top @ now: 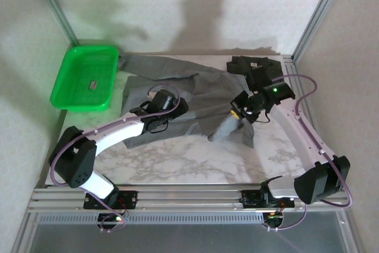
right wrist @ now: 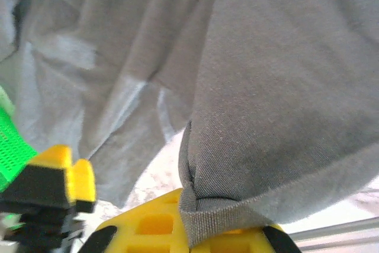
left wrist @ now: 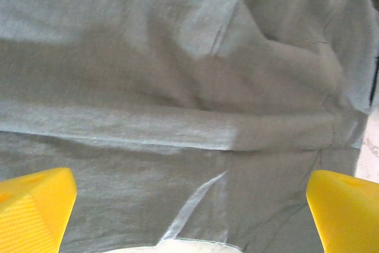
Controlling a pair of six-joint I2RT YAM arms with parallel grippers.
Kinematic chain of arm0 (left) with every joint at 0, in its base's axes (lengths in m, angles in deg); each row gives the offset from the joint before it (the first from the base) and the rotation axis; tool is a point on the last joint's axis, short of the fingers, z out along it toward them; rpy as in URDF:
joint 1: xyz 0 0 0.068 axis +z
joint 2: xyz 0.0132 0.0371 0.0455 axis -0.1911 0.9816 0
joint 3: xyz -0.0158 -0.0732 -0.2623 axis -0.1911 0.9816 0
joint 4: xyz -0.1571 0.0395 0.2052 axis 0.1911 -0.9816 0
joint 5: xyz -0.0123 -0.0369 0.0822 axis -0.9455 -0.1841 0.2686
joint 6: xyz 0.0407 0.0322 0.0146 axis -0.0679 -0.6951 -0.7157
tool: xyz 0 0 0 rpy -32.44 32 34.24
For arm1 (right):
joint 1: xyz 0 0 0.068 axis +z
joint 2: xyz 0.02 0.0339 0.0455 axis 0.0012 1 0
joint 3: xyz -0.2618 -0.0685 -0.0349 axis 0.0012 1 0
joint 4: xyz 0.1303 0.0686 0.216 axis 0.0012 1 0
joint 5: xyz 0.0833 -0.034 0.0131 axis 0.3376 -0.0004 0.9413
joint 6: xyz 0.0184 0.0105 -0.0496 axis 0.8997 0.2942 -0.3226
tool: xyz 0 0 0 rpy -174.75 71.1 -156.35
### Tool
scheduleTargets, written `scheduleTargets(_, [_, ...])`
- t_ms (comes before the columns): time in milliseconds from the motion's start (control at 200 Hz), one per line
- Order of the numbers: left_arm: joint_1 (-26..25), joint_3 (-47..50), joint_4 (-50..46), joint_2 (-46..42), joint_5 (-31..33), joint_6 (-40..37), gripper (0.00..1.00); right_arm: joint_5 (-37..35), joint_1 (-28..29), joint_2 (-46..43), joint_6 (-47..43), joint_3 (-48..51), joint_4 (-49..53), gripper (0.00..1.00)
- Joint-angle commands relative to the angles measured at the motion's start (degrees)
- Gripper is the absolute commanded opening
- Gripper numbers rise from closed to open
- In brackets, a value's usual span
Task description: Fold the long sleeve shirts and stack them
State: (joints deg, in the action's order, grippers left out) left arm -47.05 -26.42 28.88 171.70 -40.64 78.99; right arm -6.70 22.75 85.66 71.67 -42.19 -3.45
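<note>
1. A green tray [top: 84, 79] sits at the far left corner of the marble table [top: 177, 161]. There is one small dark item on its floor, too small to name. It lies well apart from both grippers.
2. The grey shirt [top: 177, 84] is spread across the middle of the table. It starts just beside the tray and runs to right of centre, creased and uneven.
3. The charcoal shirt [top: 254, 66] lies bunched at the far right corner, just beside the grey one.
4. The left gripper [left wrist: 189, 208] hangs over the grey shirt with its yellow fingers [left wrist: 35, 205] spread wide. I cannot tell whether they touch the cloth.
5. The right gripper [right wrist: 201, 223] is pressed together on a hem of the grey shirt. It pinches a fold that stands up off the table near the shirt's right edge.
6. Bare marble runs along the whole near side, between the shirts and the aluminium rail [top: 189, 197].
7. On the right, a purple cable [top: 302, 96] loops along the table's edge, and a slanted frame post [top: 317, 13] closes in the far corner.
8. The left arm covers part of the grey shirt's lower left, and the right wrist overlaps the charcoal shirt's near edge.
9. I cannot sort the sleeves from the body on either shirt.
</note>
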Motion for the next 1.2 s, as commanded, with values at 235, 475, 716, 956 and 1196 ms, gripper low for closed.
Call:
scheduleTargets(235, [-0.97, 7.61, 2.04, -0.44, 2.94, 2.81, 0.99, -1.48, 4.17, 11.11, -4.27, -12.65, 2.51, 0.00])
scheduleTargets(475, [-1.15, 9.36, 2.24, -1.28, 3.12, 3.03, 0.99, 0.75, 5.46, 21.79, -7.64, -19.73, 1.42, 0.01])
scheduleTargets(716, [-1.41, 9.28, 0.72, -3.11, 4.17, 3.37, 0.99, 0.96, 5.61, 34.00, -10.67, -26.05, 0.18, 0.17])
scheduleTargets(956, [-1.68, 6.38, -2.55, -7.37, 3.73, 2.79, 1.00, 3.44, 3.70, 36.21, -24.26, -35.63, 4.91, 0.75])
scheduleTargets(1196, [-1.59, 2.94, -2.91, -9.89, 1.45, 2.48, 1.00, -7.43, -2.30, 16.90, -37.67, -17.76, 10.43, 0.92])
